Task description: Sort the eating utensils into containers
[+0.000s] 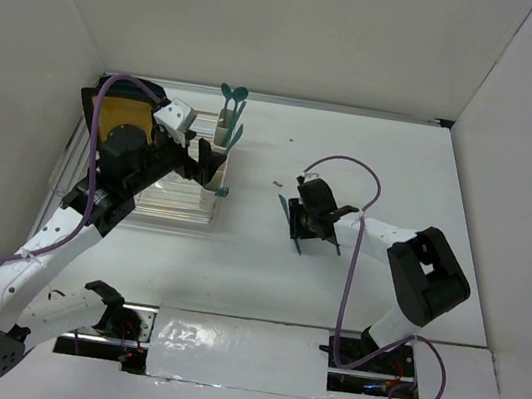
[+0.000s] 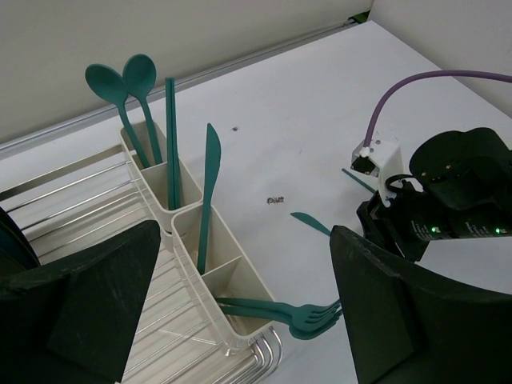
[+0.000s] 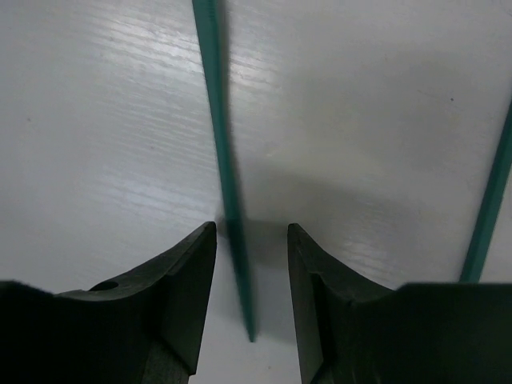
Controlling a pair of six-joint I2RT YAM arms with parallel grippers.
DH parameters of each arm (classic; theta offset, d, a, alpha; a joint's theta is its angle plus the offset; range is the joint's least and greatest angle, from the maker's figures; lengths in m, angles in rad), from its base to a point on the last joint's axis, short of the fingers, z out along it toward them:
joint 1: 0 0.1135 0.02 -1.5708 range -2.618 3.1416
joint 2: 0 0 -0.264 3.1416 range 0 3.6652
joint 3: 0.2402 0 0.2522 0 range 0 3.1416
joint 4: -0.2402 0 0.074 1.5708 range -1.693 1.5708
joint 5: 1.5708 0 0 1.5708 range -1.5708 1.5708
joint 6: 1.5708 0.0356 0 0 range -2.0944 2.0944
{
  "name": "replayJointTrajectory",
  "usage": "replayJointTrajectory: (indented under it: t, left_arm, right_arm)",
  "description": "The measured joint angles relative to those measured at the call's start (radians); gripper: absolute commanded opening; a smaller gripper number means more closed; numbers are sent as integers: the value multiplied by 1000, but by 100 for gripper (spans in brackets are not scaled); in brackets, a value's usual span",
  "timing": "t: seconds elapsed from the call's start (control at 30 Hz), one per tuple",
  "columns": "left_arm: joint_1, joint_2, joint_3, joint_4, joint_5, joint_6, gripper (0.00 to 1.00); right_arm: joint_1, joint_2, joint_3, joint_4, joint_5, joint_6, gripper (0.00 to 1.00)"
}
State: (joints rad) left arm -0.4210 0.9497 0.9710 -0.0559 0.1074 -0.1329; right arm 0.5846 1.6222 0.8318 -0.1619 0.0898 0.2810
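The cream-white containers [image 2: 192, 232] stand in a row on the rack's edge, also seen from above [image 1: 219, 150]. The far one holds two teal spoons [image 2: 128, 88] and a straight teal handle [image 2: 171, 136]. The middle one holds a knife [image 2: 210, 192]. Two forks [image 2: 308, 318] lean out of the near one over its rim. My left gripper [image 2: 244, 264] is open and empty just above and beside the containers [image 1: 204, 164]. My right gripper [image 3: 252, 240] is open, low over the table [image 1: 307, 228], its fingers either side of a teal utensil handle [image 3: 226, 176]. Another utensil [image 3: 490, 204] lies to its right.
The clear wire dish rack [image 1: 169, 202] lies at the left with a dark plate with an orange centre [image 1: 122, 118] standing in it. A small speck [image 1: 277, 181] lies on the white table between the arms. White walls close the back and both sides.
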Motion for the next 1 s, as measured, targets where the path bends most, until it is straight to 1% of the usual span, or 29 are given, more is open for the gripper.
replayJointTrajectory:
  t: [0.2, 0.3, 0.33, 0.4, 0.43, 0.57, 0.63, 0.7, 0.83, 1.0]
  left_arm:
    - [0, 0, 0, -10, 0, -2, 100]
    - [0, 1, 0, -14, 0, -2, 100]
    - [0, 2, 0, -15, 0, -2, 100]
    - [0, 2, 0, -18, 0, -2, 100]
    - [0, 2, 0, -19, 0, -2, 100]
    - [0, 7, 5, -29, -9, -6, 100]
    - [0, 33, 39, -71, -33, -20, 100]
    - [0, 87, 114, -125, -68, -48, 100]
    - [0, 228, 327, -246, -114, -114, 99]
    - [-1, 318, 514, -349, -100, -204, 97]
  right_arm:
    - [7, 22, 8, 28, 3, -9, 47]
    - [11, 32, 9, 47, 8, -14, 32]
    - [11, 39, 12, 55, 12, -17, 20]
    - [13, 54, 20, 76, 20, -21, 6]
    - [13, 62, 23, 87, 21, -22, 1]
    - [14, 74, 26, 121, 18, -16, 0]
    - [14, 67, 14, 140, 10, -5, 0]
    - [14, 46, -13, 157, -16, 16, 0]
    - [15, -38, -74, 150, -76, 82, 0]
    - [11, -216, -80, 175, -117, 153, 0]
